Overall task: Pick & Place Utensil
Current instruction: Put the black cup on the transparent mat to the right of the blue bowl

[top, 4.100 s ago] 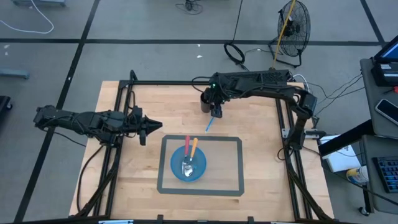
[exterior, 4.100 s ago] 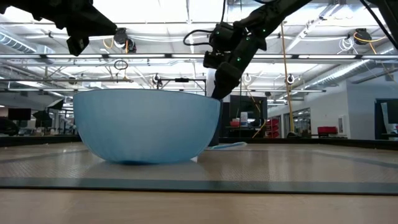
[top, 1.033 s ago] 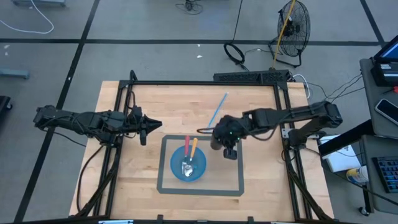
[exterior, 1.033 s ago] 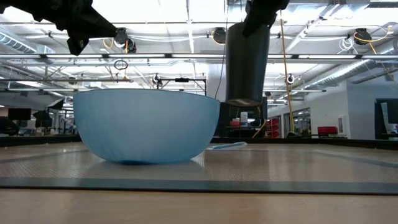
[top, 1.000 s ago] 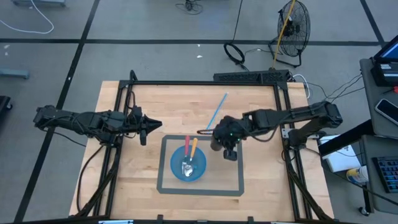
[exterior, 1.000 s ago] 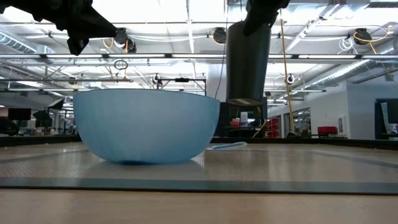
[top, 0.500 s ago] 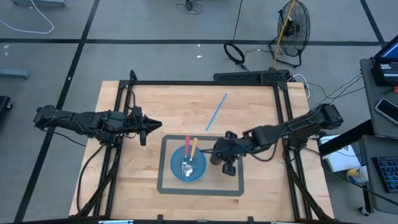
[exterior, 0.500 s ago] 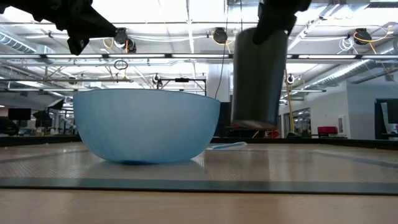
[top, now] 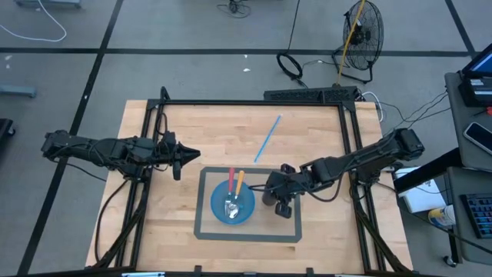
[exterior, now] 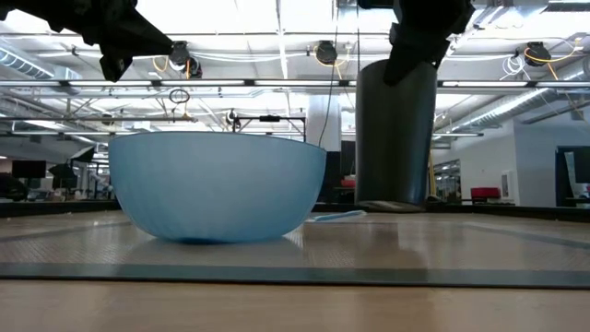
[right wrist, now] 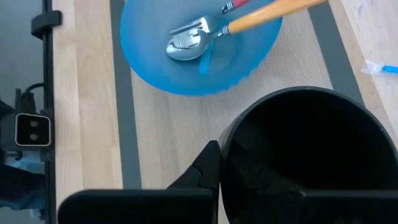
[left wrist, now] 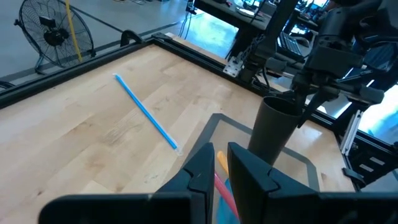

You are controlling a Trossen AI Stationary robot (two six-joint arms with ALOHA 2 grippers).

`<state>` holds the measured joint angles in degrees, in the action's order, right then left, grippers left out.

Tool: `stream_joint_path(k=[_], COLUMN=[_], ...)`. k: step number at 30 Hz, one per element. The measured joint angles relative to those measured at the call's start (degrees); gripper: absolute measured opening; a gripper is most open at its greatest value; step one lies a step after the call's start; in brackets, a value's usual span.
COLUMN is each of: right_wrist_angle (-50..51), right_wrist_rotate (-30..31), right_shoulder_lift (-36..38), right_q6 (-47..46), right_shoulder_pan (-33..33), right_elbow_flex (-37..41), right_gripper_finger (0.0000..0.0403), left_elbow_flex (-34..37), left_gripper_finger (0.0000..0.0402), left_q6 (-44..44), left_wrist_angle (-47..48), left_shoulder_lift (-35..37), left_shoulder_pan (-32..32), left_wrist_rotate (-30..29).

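Wooden counter [top: 184, 123] carries grey mat [top: 290, 201]. Blue bowl [top: 232, 203] on mat, holding orange-handled spoon [top: 237, 188] and red-handled fork [top: 231, 182]. Right pincer [top: 272, 191] clenched on rim of upright black cup [exterior: 396, 134] — cup just beside bowl, base above mat. Blue straw [top: 267, 138] lies bare on counter, well apart from right pincer. Left pincer [top: 187, 156] hovers at counter's left side — fingers nearly together, grasping nothing.
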<state>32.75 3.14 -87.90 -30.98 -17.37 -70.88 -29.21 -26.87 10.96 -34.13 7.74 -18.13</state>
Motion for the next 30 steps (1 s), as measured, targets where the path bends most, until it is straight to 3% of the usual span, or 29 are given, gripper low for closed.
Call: stream_joint_path(k=[21, 30], right_wrist_angle=[-5.9, -8.1], right_wrist_rotate=[-3.3, -6.4], right_shoulder_lift=[0.0, 0.0], right_q6=[-1.4, -1.6], right_shoulder_pan=[0.0, 0.1], right_elbow_flex=[4.7, 4.8], right_gripper_finger=[0.0004, 0.0056], left_elbow_flex=[0.0, 0.0], left_gripper_finger=[0.0049, 0.0049], left_q6=[-0.4, -0.4], left_wrist_angle=[0.0, 0.0], left_shoulder_lift=[0.0, 0.0], left_shoulder_pan=[0.0, 0.0], left_wrist_rotate=[0.0, 0.0])
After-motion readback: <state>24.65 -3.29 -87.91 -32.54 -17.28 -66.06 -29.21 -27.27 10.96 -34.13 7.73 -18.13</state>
